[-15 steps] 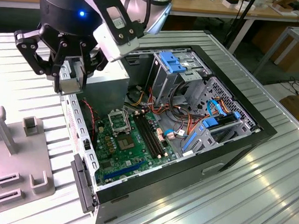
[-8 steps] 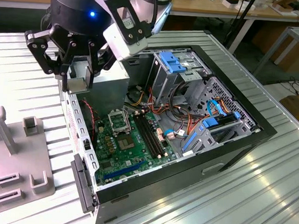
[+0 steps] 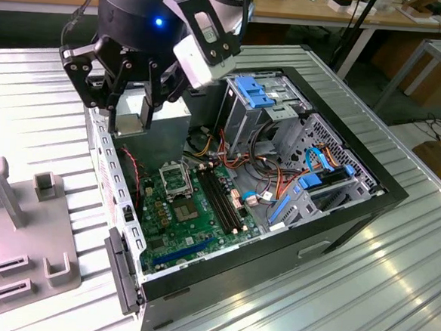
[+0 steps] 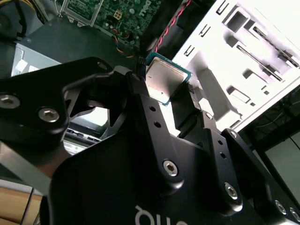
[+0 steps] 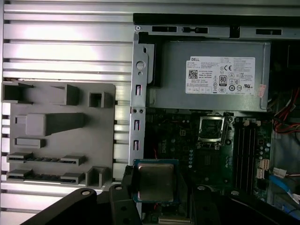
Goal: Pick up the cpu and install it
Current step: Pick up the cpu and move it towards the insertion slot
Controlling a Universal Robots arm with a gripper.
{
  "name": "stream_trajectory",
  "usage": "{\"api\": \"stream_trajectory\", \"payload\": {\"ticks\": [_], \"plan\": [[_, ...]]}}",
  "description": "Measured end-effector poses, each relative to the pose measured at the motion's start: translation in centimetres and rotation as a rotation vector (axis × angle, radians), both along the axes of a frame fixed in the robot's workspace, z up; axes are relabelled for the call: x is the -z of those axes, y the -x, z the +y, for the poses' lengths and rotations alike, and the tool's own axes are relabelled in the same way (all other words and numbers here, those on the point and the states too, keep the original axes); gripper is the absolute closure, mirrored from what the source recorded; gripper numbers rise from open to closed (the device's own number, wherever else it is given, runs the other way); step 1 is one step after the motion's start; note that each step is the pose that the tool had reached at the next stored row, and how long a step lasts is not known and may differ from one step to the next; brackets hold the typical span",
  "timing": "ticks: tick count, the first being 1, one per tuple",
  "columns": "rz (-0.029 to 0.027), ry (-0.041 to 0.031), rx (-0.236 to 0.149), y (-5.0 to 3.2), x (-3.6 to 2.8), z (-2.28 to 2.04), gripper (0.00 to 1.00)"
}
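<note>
Currently one cpu [image 5: 155,182] clamped in jaws, one case [image 3: 274,269] below.

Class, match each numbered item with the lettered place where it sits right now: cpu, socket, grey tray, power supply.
1 cpu
2 socket
3 grey tray
4 power supply

A on the ribbed table beside the case
B gripped in the claw
C on the green motherboard
D inside the case, bearing a white label

Pairs: 1-B, 2-C, 3-A, 4-D

Ribbed metal table [image 3: 393,299] has the open black PC case [image 3: 274,264] sitting on it, with a grey parts holder [image 3: 4,234] near it.
</note>
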State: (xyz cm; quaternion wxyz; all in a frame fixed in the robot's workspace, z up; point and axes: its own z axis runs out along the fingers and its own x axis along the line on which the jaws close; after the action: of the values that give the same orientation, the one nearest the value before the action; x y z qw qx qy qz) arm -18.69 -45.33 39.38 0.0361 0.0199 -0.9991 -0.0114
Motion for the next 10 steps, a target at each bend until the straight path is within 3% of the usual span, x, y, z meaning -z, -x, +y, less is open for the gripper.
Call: {"api": "stream_trajectory", "payload": {"ticks": [4,10], "plan": [[-0.0018,-0.0002,0.0,-0.54,0.05,0.0,0.53],[-0.017,0.0003,0.0,-0.78,0.28,0.0,0.53]]}}
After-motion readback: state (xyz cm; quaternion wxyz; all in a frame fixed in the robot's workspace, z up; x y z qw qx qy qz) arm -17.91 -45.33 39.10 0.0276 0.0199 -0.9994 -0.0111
